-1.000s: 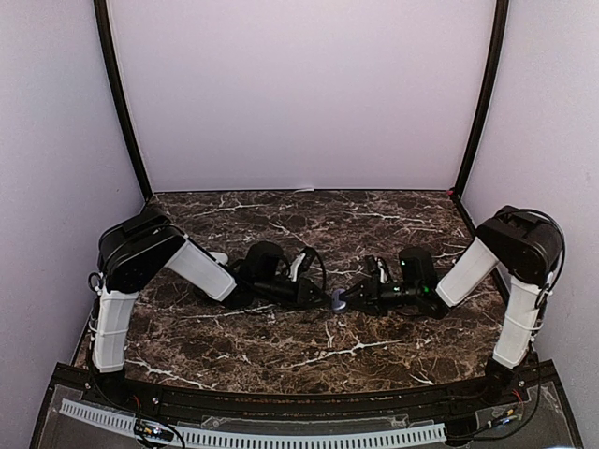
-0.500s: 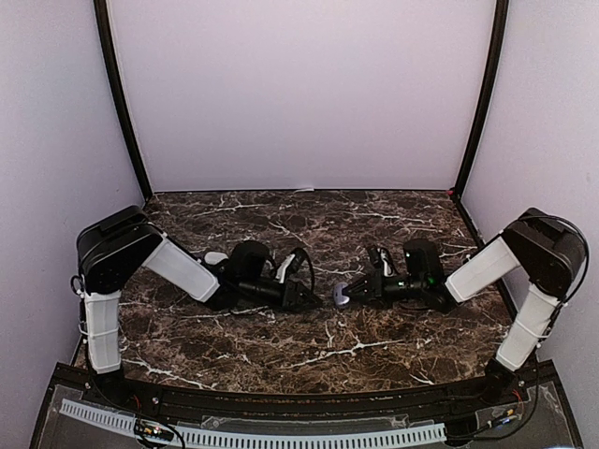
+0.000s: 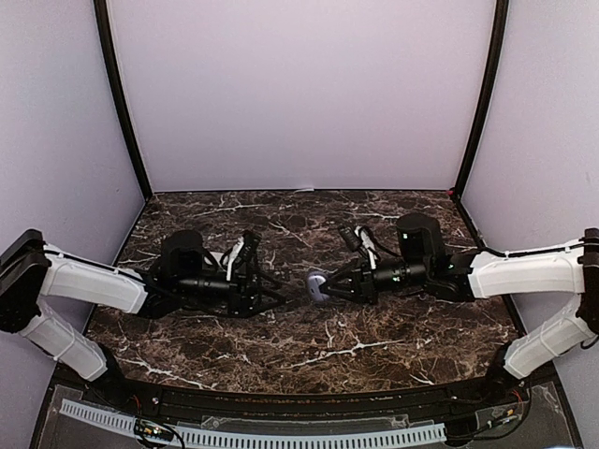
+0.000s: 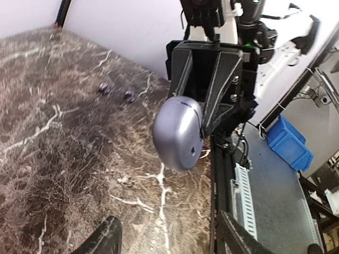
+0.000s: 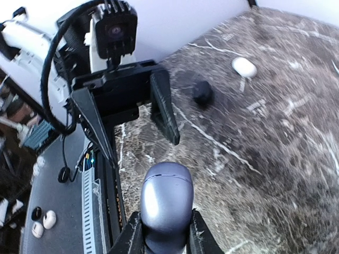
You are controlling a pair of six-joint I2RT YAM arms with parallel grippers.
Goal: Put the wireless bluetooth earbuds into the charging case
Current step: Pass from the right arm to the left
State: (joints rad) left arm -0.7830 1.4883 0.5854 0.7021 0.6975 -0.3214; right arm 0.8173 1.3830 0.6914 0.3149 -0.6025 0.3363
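Right claw: My right claw [image 3: 319,285] is closed on the charging case [image 5: 165,203], with one finger pressed against each side. It holds the case off the counter [image 3: 374,346], near the middle.

Charging case: It is grey-purple and pebble-shaped, with its lid shut. The rounded end points toward my left claw without touching it.

Left claw: My left claw [image 5: 143,151] gapes wide and grips nothing. It faces the case head on, close but apart.

Earbuds: Two tiny dark purple earbuds [image 4: 104,88] lie on the counter just beside each other, near the foot of a wall. They are well apart from the case and from both claws.

Other things: A white pebble [image 5: 244,66] and a black lump [image 5: 202,92] rest on the counter beyond my left claw. They are near each other but not touching. I cannot tell what the black lump is.

Arms: Both reach low over the dark marbled counter from opposite sides, with the claws meeting near its centre.
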